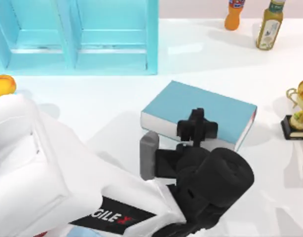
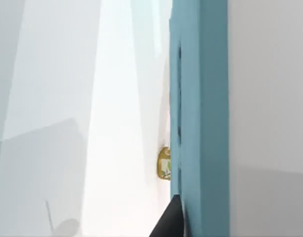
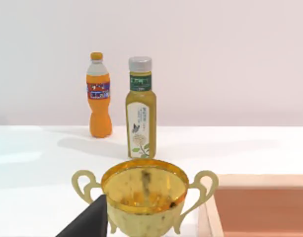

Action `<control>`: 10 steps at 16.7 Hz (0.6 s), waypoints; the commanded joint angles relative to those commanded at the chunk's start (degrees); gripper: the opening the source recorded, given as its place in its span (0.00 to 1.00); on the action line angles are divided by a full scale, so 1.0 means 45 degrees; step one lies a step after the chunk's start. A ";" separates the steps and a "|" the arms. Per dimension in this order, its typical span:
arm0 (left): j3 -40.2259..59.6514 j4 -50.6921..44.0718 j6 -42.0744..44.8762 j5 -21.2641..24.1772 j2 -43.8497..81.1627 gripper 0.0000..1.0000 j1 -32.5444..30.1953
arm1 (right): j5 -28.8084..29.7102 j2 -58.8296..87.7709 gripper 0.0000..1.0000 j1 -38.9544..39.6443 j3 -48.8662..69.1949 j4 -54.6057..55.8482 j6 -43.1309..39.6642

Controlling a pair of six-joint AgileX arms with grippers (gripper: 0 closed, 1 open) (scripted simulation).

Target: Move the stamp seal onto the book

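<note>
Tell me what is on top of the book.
The left gripper grips the book by its near edge; the rest of the cover is bare. The gripper hides whatever lies beneath it, so no stamp is seen.

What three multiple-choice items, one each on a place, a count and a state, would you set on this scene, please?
1. Where is the left gripper?
A) at the book's near edge
B) over the trophy
C) beside the shelf
2. How many bottles stand in the top view?
A) one
B) two
C) four
3. How does the book lie?
A) open
B) upright on its spine
C) flat and closed

Key: 1 A, the black gripper overlaps the book's near edge. 2 B, one is orange and one yellow-green. 3 C, the teal cover faces up and the white page edges show at the side.
</note>
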 joint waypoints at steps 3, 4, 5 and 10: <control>-0.0136 0.0539 0.0023 0.0016 0.0393 0.00 0.0006 | 0.0000 0.0000 1.00 0.0000 0.0000 0.0000 0.0000; -0.0136 0.0540 0.0023 0.0016 0.0394 0.00 0.0006 | 0.0000 0.0000 1.00 0.0000 0.0000 0.0000 0.0000; -0.0136 0.0540 0.0023 0.0016 0.0394 0.00 0.0006 | 0.0000 0.0000 1.00 0.0000 0.0000 0.0000 0.0000; -0.0136 0.0540 0.0023 0.0016 0.0394 0.30 0.0006 | 0.0000 0.0000 1.00 0.0000 0.0000 0.0000 0.0000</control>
